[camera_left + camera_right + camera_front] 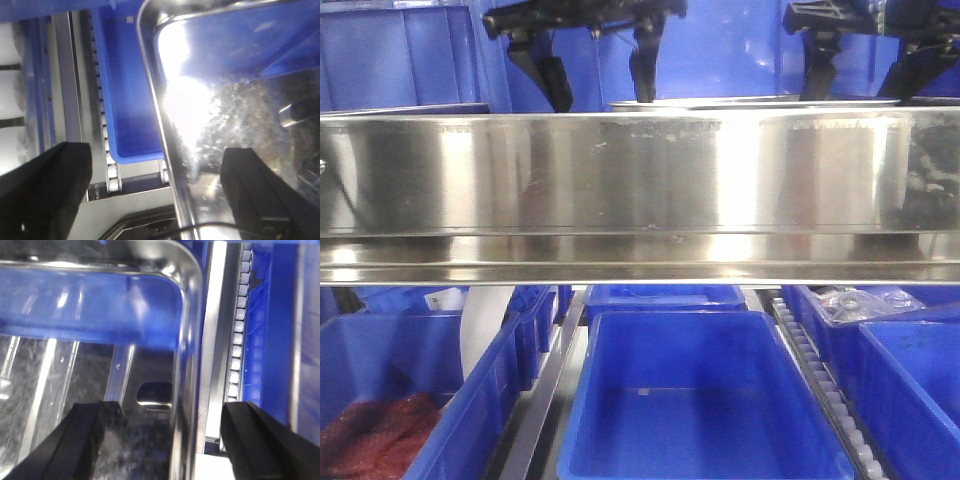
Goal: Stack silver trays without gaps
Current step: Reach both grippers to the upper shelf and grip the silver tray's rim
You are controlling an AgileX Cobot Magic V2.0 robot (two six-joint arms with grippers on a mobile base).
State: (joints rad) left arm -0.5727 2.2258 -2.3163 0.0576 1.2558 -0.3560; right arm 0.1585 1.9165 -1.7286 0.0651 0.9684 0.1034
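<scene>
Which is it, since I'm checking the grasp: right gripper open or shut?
Open: the right gripper fingers are wide apart, straddling the silver tray rim.

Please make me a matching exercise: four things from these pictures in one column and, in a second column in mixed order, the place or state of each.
Things:
1. silver tray
2. steel rail
3. middle blue bin
4. left blue bin

Places or states:
A. lower level, holds red material
B. lower level, empty
C. crosses the whole front view
D. upper level, behind the rail

Pairs: 1-D, 2-C, 3-B, 4-A
</scene>
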